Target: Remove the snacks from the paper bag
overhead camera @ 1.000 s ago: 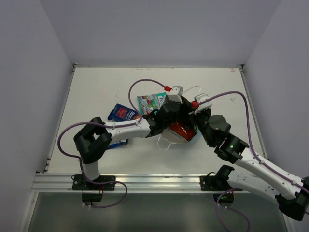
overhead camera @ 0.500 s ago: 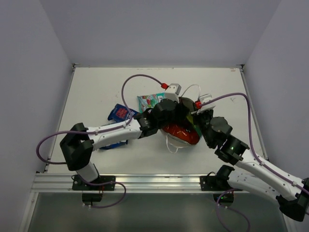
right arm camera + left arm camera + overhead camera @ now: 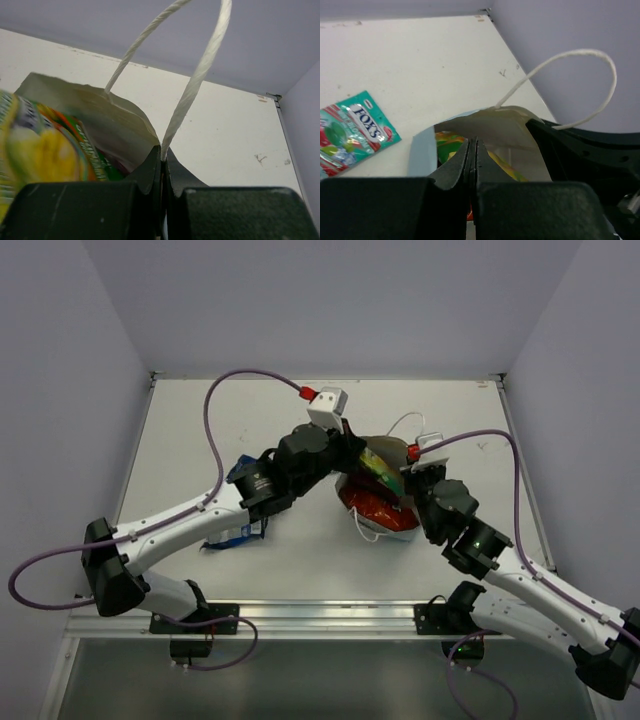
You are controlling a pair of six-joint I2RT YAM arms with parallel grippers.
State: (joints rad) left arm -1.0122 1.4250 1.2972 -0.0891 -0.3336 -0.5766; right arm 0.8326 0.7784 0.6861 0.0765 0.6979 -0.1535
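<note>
The light blue paper bag (image 3: pixel 400 523) lies at mid-table with its mouth open; its white inside shows in the left wrist view (image 3: pixel 507 131). My left gripper (image 3: pixel 352 452) is shut on the yellow-green packet (image 3: pixel 381 469) and holds it above the bag's mouth; the packet also shows in the left wrist view (image 3: pixel 448 145) and, blurred, in the right wrist view (image 3: pixel 42 150). My right gripper (image 3: pixel 418 476) is shut on the bag's rim beside a white cord handle (image 3: pixel 192 90). An orange-red packet (image 3: pixel 377 508) lies in the bag.
A teal-white packet (image 3: pixel 351 131) lies on the table left of the bag. A dark blue and red packet (image 3: pixel 243 471) and a blue-white packet (image 3: pixel 230 537) lie partly under my left arm. White walls close the table's back and sides.
My left arm has stretched out and its gripper has risen toward the back left, drawing the yellow-green packet up out of the bag. My right gripper has stayed on the rim.
</note>
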